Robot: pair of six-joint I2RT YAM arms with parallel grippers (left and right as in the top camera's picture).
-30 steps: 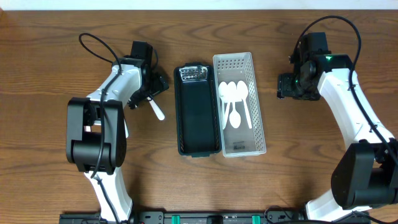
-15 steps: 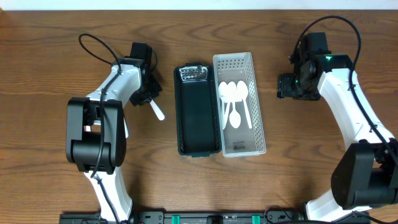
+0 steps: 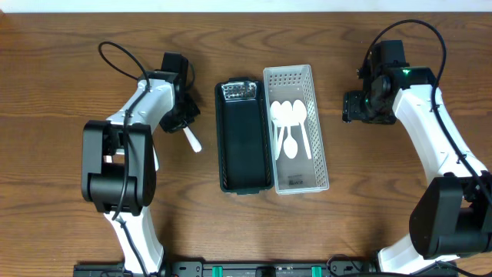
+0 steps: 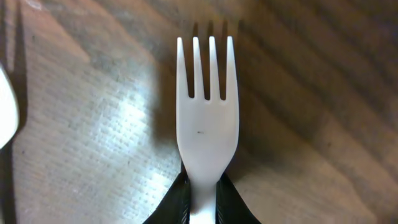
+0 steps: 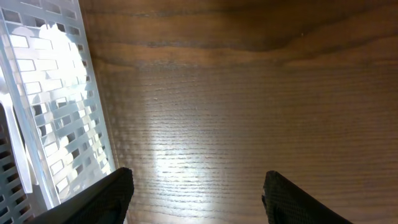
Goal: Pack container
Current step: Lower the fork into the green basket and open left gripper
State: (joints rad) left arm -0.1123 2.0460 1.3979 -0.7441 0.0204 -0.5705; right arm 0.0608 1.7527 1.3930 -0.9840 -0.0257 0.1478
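A white plastic fork (image 4: 206, 124) lies tines-forward over the wooden table, and my left gripper (image 4: 202, 202) is shut on its handle. From overhead the fork (image 3: 192, 140) sticks out below the left gripper (image 3: 183, 119), just left of the black container (image 3: 244, 154). The white perforated basket (image 3: 307, 173) beside the container holds four white spoons (image 3: 289, 115). My right gripper (image 5: 199, 199) stands open over bare wood, right of the basket (image 5: 43, 106), with nothing between its fingers.
A shiny wrapped item (image 3: 239, 92) sits at the far end of the black container. A white rounded edge (image 4: 6, 112) shows at the left border of the left wrist view. Both arm bases stand at the table's near edge.
My left gripper has shut on the fork's handle, and the fork has shifted slightly toward the near edge. The right arm has not moved.
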